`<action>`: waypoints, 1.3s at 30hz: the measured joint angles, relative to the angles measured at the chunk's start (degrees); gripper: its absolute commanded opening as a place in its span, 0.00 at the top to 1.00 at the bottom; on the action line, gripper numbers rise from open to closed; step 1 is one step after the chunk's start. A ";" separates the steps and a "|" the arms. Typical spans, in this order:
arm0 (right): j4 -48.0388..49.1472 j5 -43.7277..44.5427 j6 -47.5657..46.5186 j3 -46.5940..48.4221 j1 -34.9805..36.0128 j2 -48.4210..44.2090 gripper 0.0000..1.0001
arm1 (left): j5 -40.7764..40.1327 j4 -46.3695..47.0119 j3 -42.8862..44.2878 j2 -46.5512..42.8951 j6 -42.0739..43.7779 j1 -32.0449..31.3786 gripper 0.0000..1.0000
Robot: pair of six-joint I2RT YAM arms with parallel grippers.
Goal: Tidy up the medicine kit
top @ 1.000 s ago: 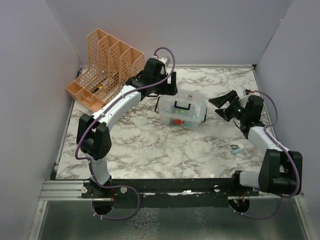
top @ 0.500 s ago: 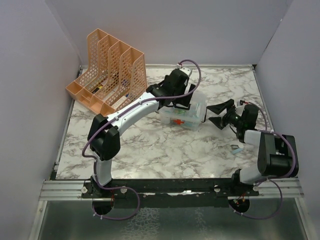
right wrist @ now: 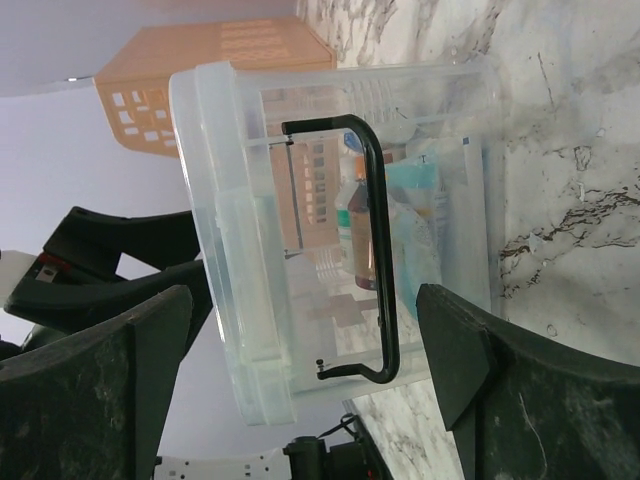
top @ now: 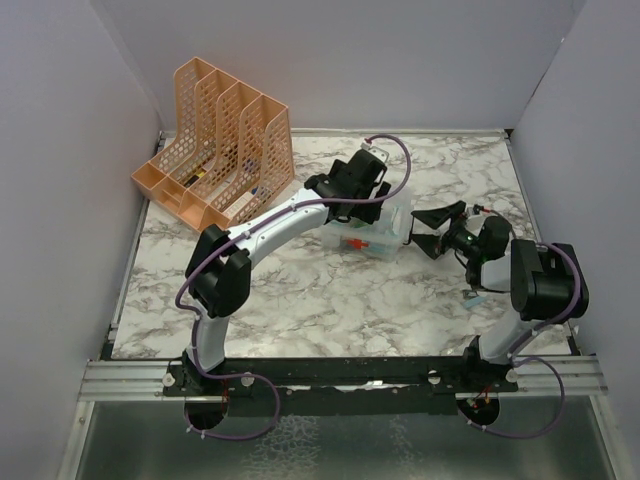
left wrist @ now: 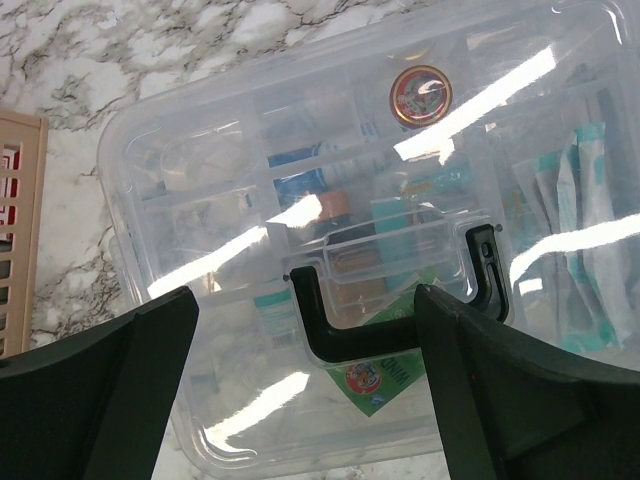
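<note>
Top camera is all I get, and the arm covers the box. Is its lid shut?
Observer: Yes, the left wrist view shows the see-through lid shut on the medicine kit.
Operator: Is the left gripper grabbing anything?
Observer: No, the left gripper is open, with the black handle seen flat between its fingers.
Operator: What does the right one see?
Observer: A thin black bar on the kit's side, framed by the open right gripper.
</note>
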 measured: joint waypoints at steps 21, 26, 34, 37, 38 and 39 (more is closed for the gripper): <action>-3.91 -0.85 -1.88 2.56 1.73 -9.99 0.18 | -2.54 -4.55 3.87 1.84 1.81 -0.46 0.13; -13.62 0.09 -7.21 5.07 1.99 -10.36 0.26 | -2.58 -5.40 4.74 2.34 1.36 -0.50 0.14; -25.49 1.77 -13.75 9.25 2.75 -11.28 0.36 | -2.64 -6.34 5.55 2.78 0.48 -0.55 0.14; -29.46 2.75 -16.04 10.64 3.06 -11.87 0.36 | -2.69 -6.49 5.60 2.82 0.24 -0.55 0.14; -30.56 3.08 -16.81 11.06 3.13 -12.09 0.36 | -2.71 -6.58 5.70 2.89 0.20 -0.55 0.14; -31.78 3.45 -17.42 11.54 3.30 -12.28 0.36 | -2.71 -6.73 5.88 2.97 0.17 -0.55 0.14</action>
